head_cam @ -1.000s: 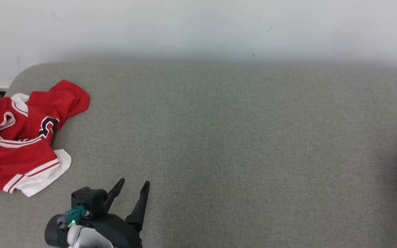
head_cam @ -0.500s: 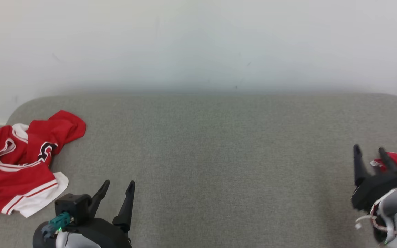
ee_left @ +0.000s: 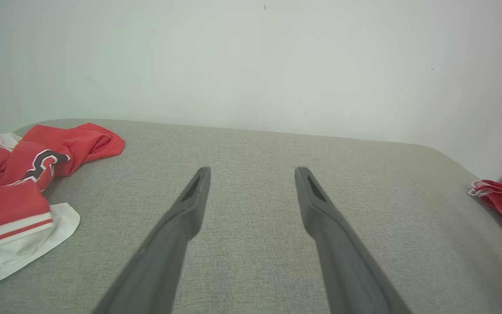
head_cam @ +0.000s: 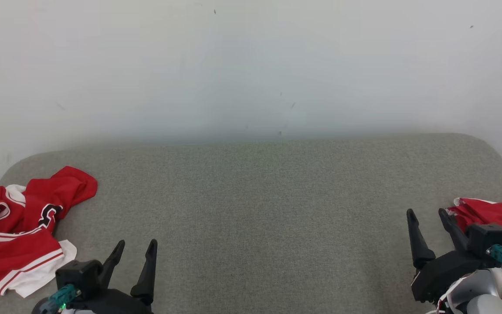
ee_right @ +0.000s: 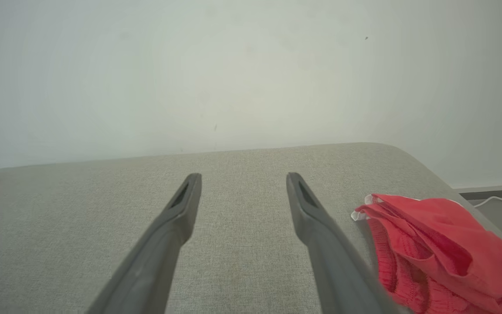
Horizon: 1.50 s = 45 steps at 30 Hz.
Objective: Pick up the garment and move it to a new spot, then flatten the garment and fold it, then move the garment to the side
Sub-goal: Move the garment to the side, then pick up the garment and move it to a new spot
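A crumpled red garment [head_cam: 15,226] with white trim and a dark number lies at the far left of the grey padded surface [head_cam: 255,209]; the left wrist view has this garment [ee_left: 20,170] at its left. My left gripper [head_cam: 137,242] stands open to its right, apart from it, nothing between its fingers [ee_left: 253,171]. A second red piece of clothing [head_cam: 495,216] with white edging lies at the far right. My right gripper [head_cam: 426,212] is open just left of it, not touching; the right wrist view shows that cloth [ee_right: 429,235] beside the right finger [ee_right: 316,226].
A pale wall [head_cam: 251,65] rises behind the surface, whose back corners are rounded. Floor and a white cable [ee_right: 495,199] lie past the right end. A wide bare stretch of grey fabric runs between the two grippers.
The head camera has swung up and to the right, so more wall shows. The right gripper has come into view beside the right-hand cloth. Neither cloth has moved on the surface.
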{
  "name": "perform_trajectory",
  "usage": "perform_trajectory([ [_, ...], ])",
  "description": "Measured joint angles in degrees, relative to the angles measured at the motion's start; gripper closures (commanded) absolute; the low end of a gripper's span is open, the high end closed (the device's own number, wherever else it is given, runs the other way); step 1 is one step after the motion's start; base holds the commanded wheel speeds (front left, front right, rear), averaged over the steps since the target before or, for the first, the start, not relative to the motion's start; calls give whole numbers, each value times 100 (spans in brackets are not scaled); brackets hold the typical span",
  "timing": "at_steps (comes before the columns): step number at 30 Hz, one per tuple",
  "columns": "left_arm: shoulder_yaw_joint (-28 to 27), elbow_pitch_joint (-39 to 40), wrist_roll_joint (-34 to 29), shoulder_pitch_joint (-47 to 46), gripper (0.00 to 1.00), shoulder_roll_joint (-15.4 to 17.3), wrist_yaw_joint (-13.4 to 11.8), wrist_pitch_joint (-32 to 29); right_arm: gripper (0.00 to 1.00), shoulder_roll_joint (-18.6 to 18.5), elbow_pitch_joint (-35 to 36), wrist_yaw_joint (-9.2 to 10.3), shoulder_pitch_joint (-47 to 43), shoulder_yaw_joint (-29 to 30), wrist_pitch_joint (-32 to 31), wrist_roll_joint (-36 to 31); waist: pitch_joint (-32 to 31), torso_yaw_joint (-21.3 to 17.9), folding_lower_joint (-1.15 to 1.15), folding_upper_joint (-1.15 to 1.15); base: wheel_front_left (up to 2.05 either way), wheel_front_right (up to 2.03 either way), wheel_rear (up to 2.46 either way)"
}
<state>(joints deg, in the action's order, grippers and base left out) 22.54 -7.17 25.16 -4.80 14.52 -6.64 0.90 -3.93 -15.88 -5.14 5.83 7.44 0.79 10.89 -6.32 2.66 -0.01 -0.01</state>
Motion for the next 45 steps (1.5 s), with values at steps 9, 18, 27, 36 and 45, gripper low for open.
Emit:
perform_trajectory([
  [9,-199,-153,0,130,0,1,-40,14,0,70,155,8,-318,-213,-27,9,-28,-17,0,1,0,0,0],
  [18,-380,-265,0,239,0,10,-41,7,0,89,309,19,-320,-385,-132,89,3,-10,1,1,0,0,0],
  [27,-405,-289,-12,230,0,-33,-42,-20,0,92,460,120,-410,-439,-209,122,64,119,1,1,0,0,0],
  [36,-487,-289,-36,230,0,-43,-43,-36,0,97,472,186,-405,-526,-285,108,117,198,1,1,0,0,0],
  [45,-313,-267,-200,185,0,-131,-46,-89,0,80,482,219,-414,-511,-333,67,132,306,1,1,0,0,0],
])
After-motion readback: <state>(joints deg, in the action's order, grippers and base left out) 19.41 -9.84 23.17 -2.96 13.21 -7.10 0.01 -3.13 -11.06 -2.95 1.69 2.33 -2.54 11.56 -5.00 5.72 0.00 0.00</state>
